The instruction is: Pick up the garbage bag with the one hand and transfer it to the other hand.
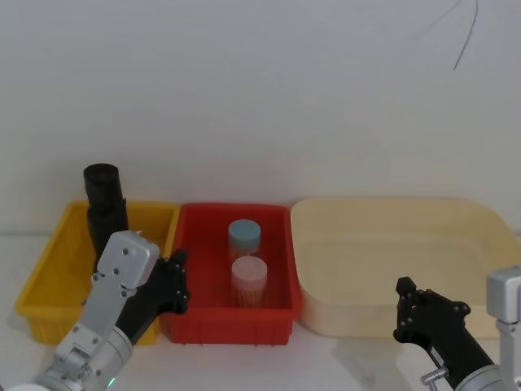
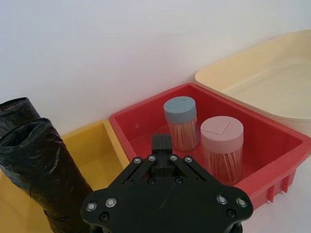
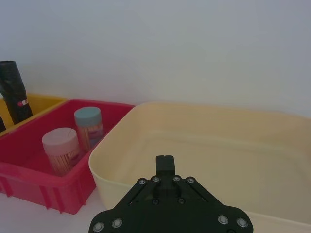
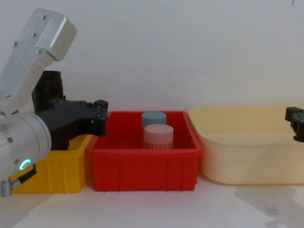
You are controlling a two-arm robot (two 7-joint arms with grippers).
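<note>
My left jaws (image 2: pixel 161 141) are closed. The bag (image 2: pixel 43 170) stands upright in the yellow bin (image 2: pixel 97 150), left of them and farther back. My right jaws (image 3: pixel 165 162), closed, hang well apart.

Beside the red bin (image 2: pixel 277 145), the garbage bag (image 1: pixel 106 208) is crinkly, faintly shiny black plastic film. The bin is smooth glossy plastic; the blue-lidded toothpick jar (image 2: pixel 181 131) inside it has clear walls.
</note>
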